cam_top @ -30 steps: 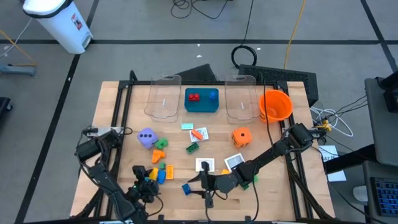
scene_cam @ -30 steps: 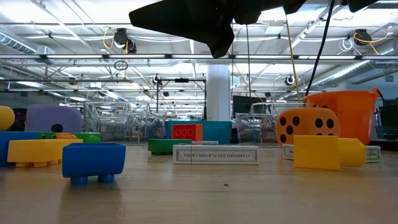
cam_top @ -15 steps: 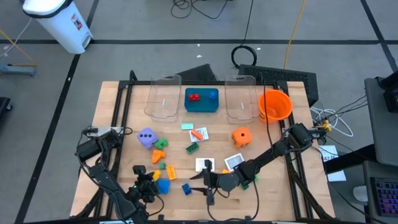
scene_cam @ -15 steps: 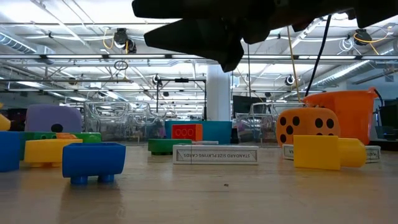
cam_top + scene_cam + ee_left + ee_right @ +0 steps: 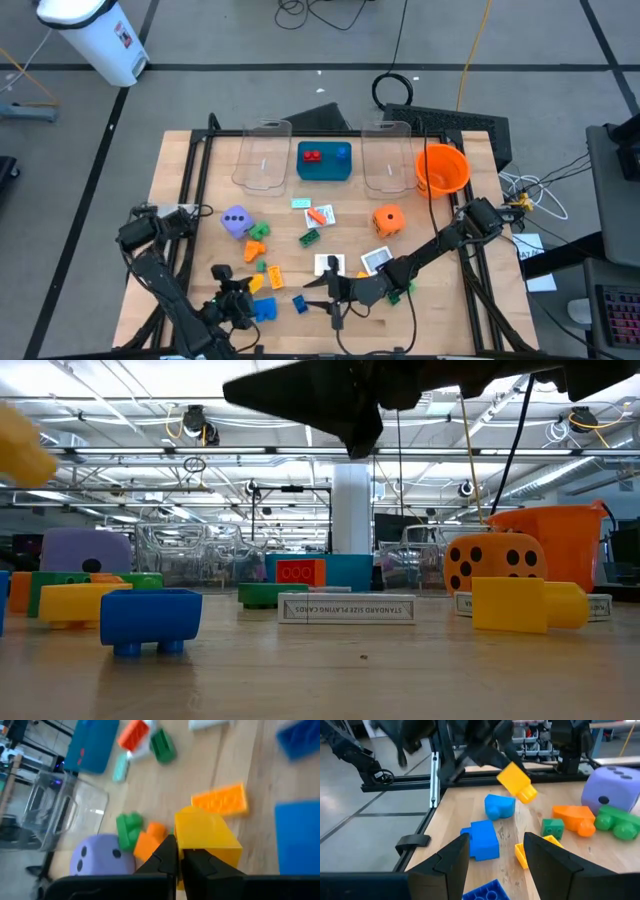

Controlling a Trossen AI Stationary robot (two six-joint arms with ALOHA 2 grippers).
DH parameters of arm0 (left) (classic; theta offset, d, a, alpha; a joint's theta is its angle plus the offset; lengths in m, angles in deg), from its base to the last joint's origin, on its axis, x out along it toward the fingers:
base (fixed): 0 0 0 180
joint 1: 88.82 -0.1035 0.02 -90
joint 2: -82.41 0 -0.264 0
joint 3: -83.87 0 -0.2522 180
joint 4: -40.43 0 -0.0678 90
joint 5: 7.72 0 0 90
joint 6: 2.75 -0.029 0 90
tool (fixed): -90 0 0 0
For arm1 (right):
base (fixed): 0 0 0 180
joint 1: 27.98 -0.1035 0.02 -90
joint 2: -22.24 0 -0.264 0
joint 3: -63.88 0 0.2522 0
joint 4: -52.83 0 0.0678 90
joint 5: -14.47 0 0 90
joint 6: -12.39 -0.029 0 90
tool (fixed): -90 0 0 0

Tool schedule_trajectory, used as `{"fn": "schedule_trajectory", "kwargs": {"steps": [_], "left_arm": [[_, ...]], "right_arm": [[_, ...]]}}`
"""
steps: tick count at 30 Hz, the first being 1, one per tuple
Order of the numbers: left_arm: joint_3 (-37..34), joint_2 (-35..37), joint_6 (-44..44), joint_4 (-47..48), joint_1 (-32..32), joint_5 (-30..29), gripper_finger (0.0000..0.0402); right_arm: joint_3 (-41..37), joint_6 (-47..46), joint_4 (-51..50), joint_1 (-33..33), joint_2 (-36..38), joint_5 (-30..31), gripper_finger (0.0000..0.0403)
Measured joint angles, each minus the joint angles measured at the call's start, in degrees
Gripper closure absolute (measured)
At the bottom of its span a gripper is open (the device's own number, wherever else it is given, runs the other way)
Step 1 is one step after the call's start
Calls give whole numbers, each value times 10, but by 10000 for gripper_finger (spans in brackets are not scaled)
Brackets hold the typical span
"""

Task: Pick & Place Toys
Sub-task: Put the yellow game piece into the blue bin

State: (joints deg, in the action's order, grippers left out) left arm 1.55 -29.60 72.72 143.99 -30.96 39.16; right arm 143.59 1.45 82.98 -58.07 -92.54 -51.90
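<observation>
A yellow plastic brick (image 5: pixel 206 836) is being held tight by the left gripper (image 5: pixel 179 851), w/ both dark fingers shut on it. The brick is being kept up in the air, above the wooden table (image 5: pixel 185 170), near the front left corner. In the right wrist view it is seen hanging over a blue brick (image 5: pixel 499 806). Under it, more toys are lying on the wood: a flat orange brick (image 5: pixel 220 800), a green brick (image 5: pixel 129 826) & a purple dotted die (image 5: pixel 97 859).

The right gripper (image 5: pixel 492 851) is being held well above the front middle of the table, approx. half open, w/ nothing between the fingers. A big orange dotted die (image 5: pixel 388 220) is sitting well apart, nearer the orange bowl (image 5: pixel 443 168).
</observation>
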Motion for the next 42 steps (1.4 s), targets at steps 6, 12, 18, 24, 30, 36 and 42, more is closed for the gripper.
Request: {"fn": "schedule_trajectory", "kwargs": {"steps": [6,12,18,24,30,36,42], "left_arm": [[0,90,53,-1,6,-92,393],[-7,170,58,-69,2,-168,397],[-45,201,53,-158,-26,-150,391],[-108,222,25,-296,-56,-117,392],[-182,243,-121,-542,-98,-60,396],[-234,248,-287,-793,-157,45,396],[-264,248,-358,-933,-201,125,393]], "right_arm": [[0,88,70,-2,0,-119,220],[0,171,140,-11,0,-133,220],[0,266,193,-19,0,-131,220],[0,390,194,-43,0,-51,220],[0,489,194,-66,0,35,220],[0,496,193,-68,0,52,220],[0,504,191,-68,0,88,220]]}}
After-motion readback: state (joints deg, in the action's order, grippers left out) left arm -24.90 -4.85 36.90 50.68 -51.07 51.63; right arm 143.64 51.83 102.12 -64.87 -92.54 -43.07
